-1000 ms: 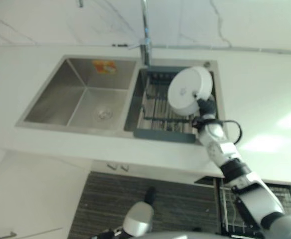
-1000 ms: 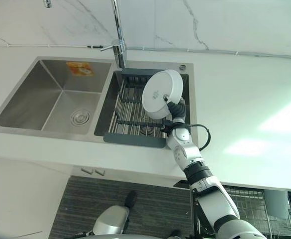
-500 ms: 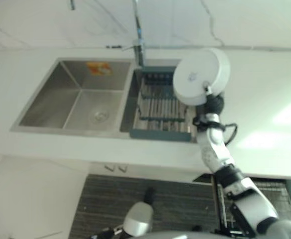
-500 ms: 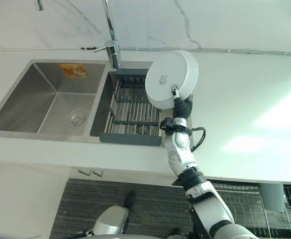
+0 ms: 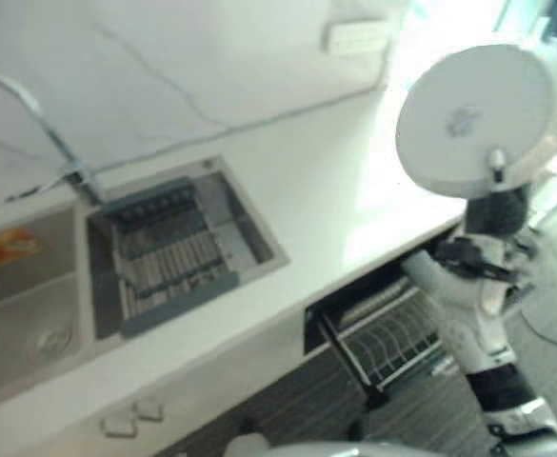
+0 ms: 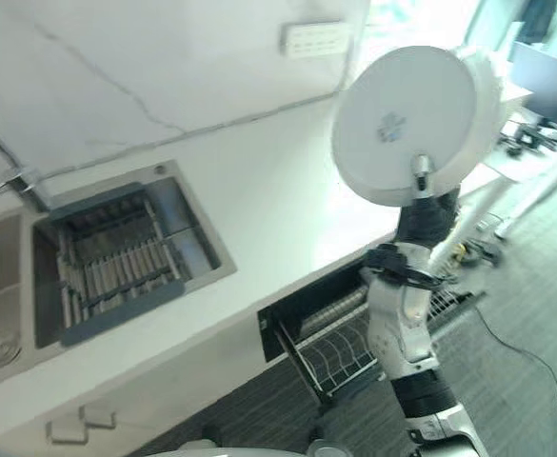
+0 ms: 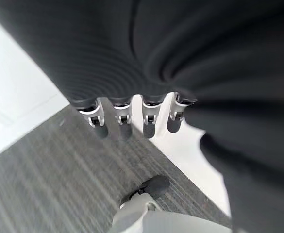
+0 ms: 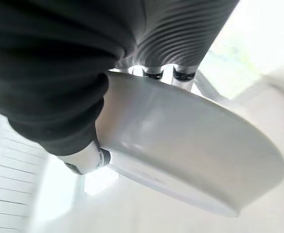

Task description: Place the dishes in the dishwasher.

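Observation:
My right hand (image 6: 430,205) holds a white round dish (image 6: 407,124) up high at the right, its underside facing me, thumb tip on the base. In the right wrist view the dish (image 8: 190,150) is pinched between the thumb (image 8: 86,160) and the fingers (image 8: 163,74) behind its rim. Below the counter edge the dishwasher (image 6: 340,328) stands open with its wire rack (image 5: 387,347) pulled out. My left hand (image 7: 132,116) hangs over the grey floor with its fingers straight and holds nothing.
A double steel sink (image 5: 30,314) sits in the white counter (image 5: 354,200), its right basin holding a grey drying rack (image 5: 164,262). A tap (image 5: 59,152) rises behind it. A wall socket (image 6: 314,38) is on the marble backsplash. Striped grey floor (image 6: 535,314) lies at the right.
The whole view has swung right, so the sink now lies at the left. My right hand has carried the dish away from the sink rack, up and over the counter's right end above the open dishwasher.

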